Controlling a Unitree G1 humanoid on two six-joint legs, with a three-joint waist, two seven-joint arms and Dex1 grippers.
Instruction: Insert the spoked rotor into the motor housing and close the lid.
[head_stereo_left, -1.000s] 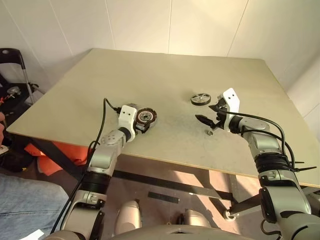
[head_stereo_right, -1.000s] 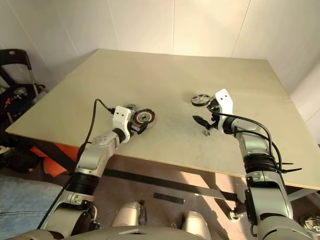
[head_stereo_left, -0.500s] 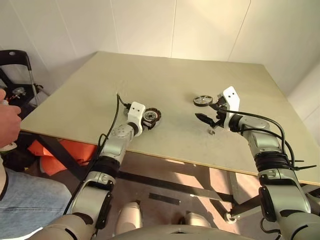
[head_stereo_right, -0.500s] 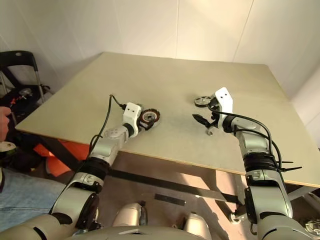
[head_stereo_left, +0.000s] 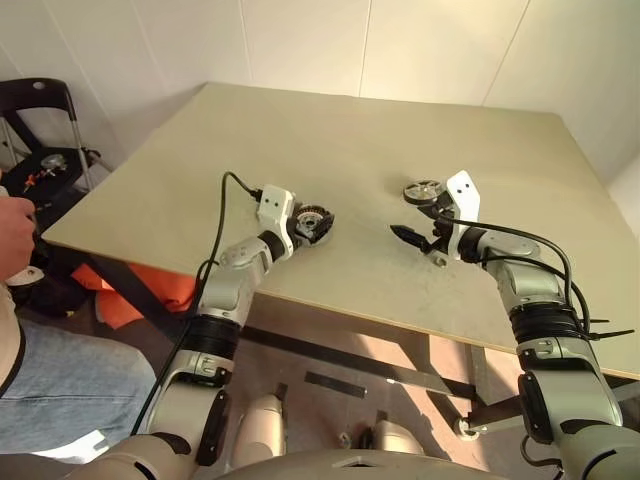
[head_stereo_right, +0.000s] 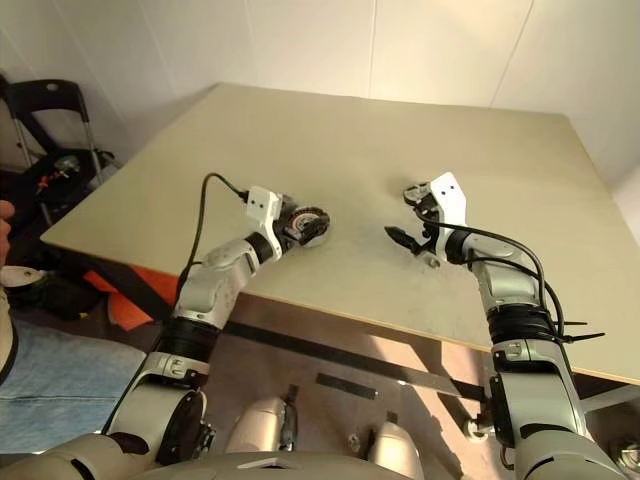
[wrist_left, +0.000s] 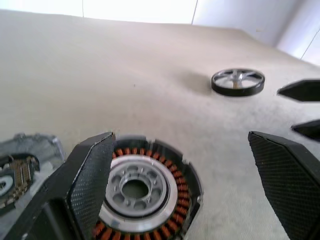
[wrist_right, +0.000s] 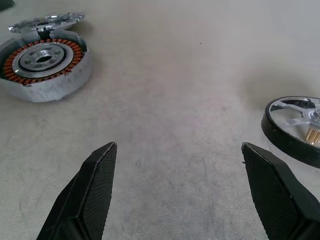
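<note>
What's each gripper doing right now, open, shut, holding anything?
Left gripper: open, empty, fingers either side of the motor housing.
Right gripper: open, empty, over bare table beside the spoked rotor.

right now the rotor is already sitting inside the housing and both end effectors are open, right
Not quite. The rotor is not in the housing; it lies on the table apart from it, as the left wrist view shows, and the housing's centre is bare. The rest holds: the left end effector and the right end effector are both open.
</note>
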